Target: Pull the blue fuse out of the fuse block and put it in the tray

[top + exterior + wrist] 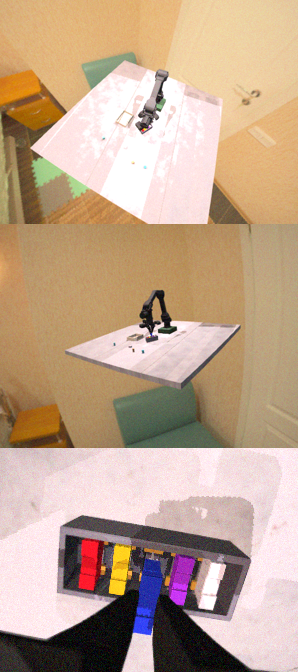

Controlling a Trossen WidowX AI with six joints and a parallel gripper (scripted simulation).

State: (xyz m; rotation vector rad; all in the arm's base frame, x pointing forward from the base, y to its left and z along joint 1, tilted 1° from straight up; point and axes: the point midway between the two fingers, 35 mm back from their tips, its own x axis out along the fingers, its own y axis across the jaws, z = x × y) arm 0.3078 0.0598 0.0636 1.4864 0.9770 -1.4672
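From the top, one dark arm is seen reaching down over the pale counter, with the pincer set above the single fuse block; one shallow tray lies just beside the arm, apart from the block, and four small bits, two teal, one yellow and one pale grey, are scattered well away nearer the front edge. In the exterior view, the blue fuse is glimpsed as a small blue tip at the pincer, just above the block, while the tray stands to one side with nothing visible in it. In the wrist view, five fuses are counted in one row: red, yellow, blue, purple and white. The blue fuse is gripped between the two black fingers of the closed pincer and stands higher than its four neighbours, over the middle slot of the grey block; whether its foot has cleared the slot cannot be told.
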